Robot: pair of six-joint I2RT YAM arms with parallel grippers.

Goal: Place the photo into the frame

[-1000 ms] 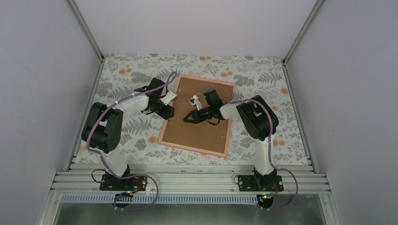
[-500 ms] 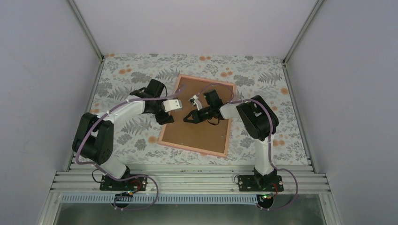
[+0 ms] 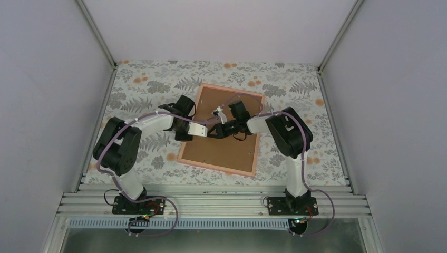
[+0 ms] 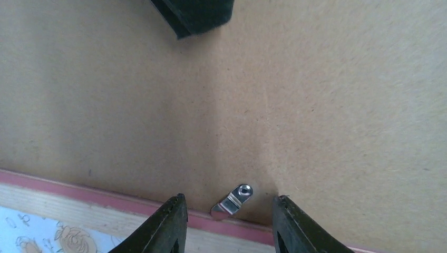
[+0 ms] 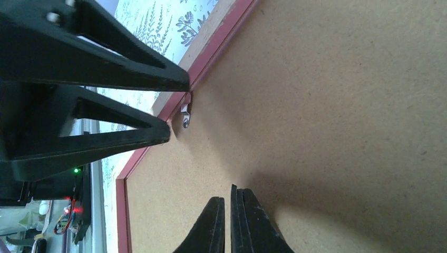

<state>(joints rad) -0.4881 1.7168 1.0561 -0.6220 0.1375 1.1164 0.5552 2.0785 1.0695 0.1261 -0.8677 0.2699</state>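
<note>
The pink frame (image 3: pixel 254 150) lies face down on the table, with a brown backing board (image 3: pixel 221 150) filling it. The photo is hidden. My left gripper (image 4: pixel 229 197) hovers open at the frame's left edge (image 4: pixel 79 191). Its fingertips stand either side of a small metal turn clip (image 4: pixel 235 199) without touching it. My right gripper (image 5: pixel 230 192) is shut with nothing in it, its tip down on the board (image 5: pixel 342 105) a little right of that clip (image 5: pixel 185 115). The left gripper's fingers (image 5: pixel 126 71) show in the right wrist view.
A floral cloth (image 3: pixel 142 95) covers the table around the frame. White walls enclose the left, back and right sides. In the top view the two grippers nearly meet near the frame's left edge (image 3: pixel 185 147).
My left arm has turned its gripper and shifted it slightly toward the arm bases along the frame's left edge, and its jaws have narrowed somewhat. The right arm has stayed put.
</note>
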